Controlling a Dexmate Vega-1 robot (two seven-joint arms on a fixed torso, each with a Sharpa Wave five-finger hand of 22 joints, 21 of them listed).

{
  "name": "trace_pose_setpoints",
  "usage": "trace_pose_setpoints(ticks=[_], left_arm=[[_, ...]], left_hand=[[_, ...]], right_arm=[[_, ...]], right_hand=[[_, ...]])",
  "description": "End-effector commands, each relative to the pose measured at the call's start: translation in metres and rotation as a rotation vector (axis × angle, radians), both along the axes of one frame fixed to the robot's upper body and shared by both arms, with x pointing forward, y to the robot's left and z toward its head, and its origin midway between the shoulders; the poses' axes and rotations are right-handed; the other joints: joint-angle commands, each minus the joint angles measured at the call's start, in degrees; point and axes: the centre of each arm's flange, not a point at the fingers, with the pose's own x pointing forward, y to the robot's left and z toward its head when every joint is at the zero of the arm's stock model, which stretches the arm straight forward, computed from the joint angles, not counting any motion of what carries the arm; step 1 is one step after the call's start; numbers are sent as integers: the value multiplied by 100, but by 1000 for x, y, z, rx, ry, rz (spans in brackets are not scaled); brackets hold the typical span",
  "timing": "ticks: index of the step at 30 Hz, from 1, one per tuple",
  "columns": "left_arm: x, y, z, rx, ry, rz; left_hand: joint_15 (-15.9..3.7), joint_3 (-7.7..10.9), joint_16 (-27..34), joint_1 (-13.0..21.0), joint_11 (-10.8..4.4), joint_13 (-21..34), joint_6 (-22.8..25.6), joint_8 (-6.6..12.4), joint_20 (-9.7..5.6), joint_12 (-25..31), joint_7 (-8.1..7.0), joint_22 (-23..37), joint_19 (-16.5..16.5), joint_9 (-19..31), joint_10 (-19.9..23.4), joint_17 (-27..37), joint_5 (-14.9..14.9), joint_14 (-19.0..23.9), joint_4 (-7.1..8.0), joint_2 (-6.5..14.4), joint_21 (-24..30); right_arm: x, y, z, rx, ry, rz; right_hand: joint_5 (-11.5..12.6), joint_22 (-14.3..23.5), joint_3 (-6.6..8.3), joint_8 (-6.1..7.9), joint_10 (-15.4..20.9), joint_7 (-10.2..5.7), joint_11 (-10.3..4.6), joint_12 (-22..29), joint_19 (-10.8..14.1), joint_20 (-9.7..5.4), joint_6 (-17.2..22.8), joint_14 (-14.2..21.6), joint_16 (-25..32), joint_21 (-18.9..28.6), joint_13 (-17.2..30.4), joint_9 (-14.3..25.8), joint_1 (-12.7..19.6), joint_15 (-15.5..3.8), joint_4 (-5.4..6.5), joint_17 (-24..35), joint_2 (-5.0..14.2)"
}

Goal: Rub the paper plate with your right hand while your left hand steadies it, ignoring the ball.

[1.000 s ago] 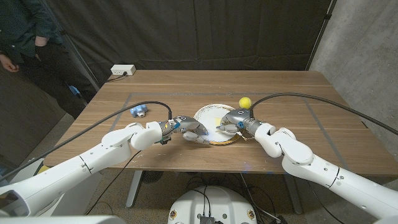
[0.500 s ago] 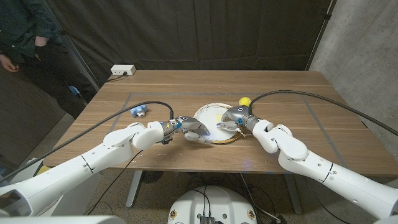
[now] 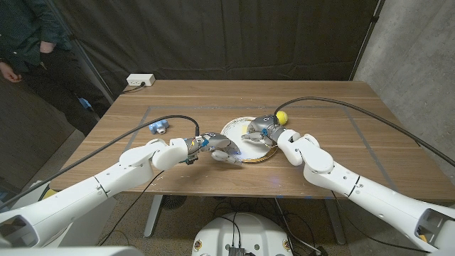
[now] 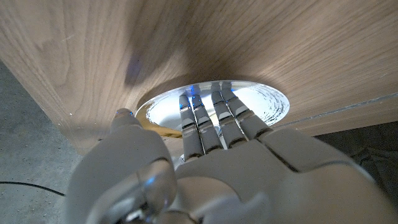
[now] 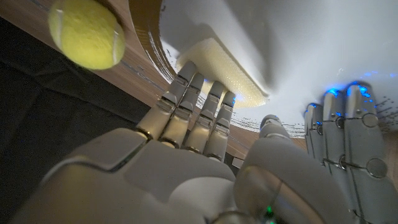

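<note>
Wooden table (image 3: 334, 153), brown grain, faint taped lines across it, dark curtains behind and a grey concrete wall on the right. Near the middle of the table, paper plate (image 3: 244, 135): white, shallow, brown-rimmed. On the plate's left rim, left hand (image 3: 220, 148), fingers (image 4: 214, 118) straight and close together, reaching over the rim onto the white surface and pressing there, nothing gripped. On the plate's right side, right hand (image 3: 260, 132), fingers (image 5: 199, 118) bent down over a pale yellow sponge (image 5: 227, 76) lying on the white surface; firm grip or mere pressing, cannot tell. In the right wrist view, tips of the left hand's fingers lit blue just beside the sponge. Black cables arching from both forearms over the tabletop. Just beyond the plate's right rim, yellow ball (image 3: 282, 116), close to the right hand, touching it or not unclear. Farther left, small blue-and-white object (image 3: 158, 127). At the far left edge, white power strip (image 3: 140, 80). Beyond the table's left corner, a person (image 3: 28, 43) in dark clothing, standing.
</note>
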Motion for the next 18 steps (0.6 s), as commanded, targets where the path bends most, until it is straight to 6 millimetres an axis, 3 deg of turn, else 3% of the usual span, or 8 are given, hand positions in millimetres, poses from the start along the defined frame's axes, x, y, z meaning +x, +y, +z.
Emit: trace_pose_setpoints(ticks=[1,8,18], left_arm=[[-2,3,-3,-4,5,5],[-4,5,-3,-10,0,14],[1,7,-3,-46,37,30]], left_hand=[[-318,-43,-3,26,9,9,17,9,-214,33,34,22,-17,27,30,12,-20,-32,11,13,-1],[-313,-45,-6,30,13,9,10,6,-213,31,37,21,-30,27,22,12,-24,-41,12,13,-6],[-307,-46,-7,33,27,9,-13,-3,-208,25,51,22,-45,27,4,13,-29,-53,18,24,-12]], right_arm=[[4,38,16,-40,-19,49],[1,37,16,-38,-15,53],[0,-12,-2,-12,20,-71]], right_hand=[[-6,18,30,-33,-61,5,-30,-38,-19,-706,-52,-33,-11,-14,1,3,-32,-710,-15,21,17],[-3,23,38,-15,-63,5,-36,-42,-15,-702,-21,6,2,-11,1,3,-36,-723,-19,23,27],[0,30,53,24,8,11,-29,-19,-10,-705,71,26,2,-7,2,4,-39,-743,-31,24,36]])
